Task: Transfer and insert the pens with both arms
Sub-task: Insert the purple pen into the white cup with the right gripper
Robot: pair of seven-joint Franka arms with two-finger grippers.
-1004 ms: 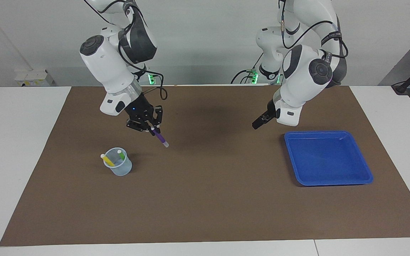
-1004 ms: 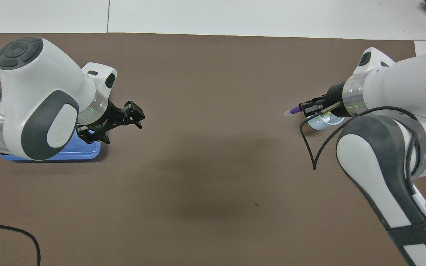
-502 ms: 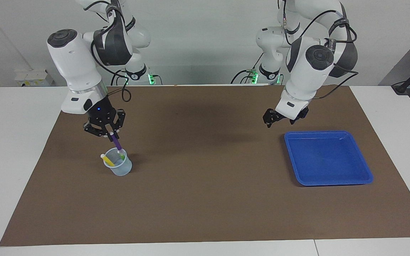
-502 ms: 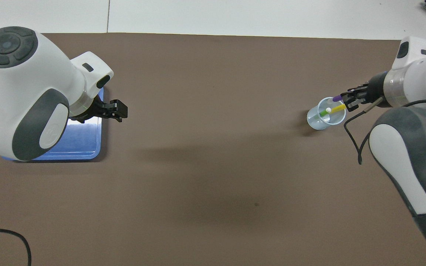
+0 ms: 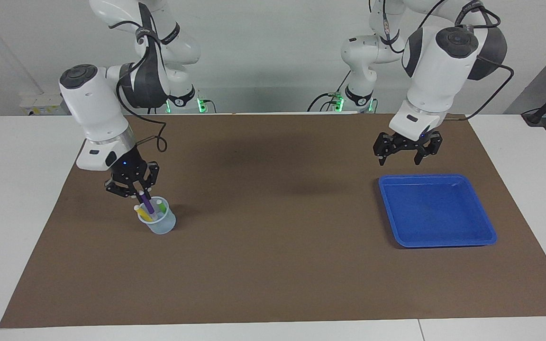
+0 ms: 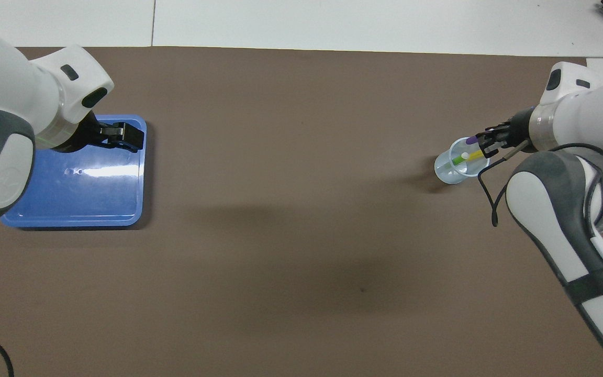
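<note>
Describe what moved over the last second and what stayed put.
The right end effector, shut on the purple pen, swung from over the bare mat to over the cup and lowered the pen into it. The left end effector, open, turned and rose, moving sideways toward the blue tray. Cup, yellow pen, green pen and tray stayed put.

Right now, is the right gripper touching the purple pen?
Touching. In the facing view the right gripper is shut on the purple pen, whose lower end is down inside the clear cup beside the yellow and green pens.
</note>
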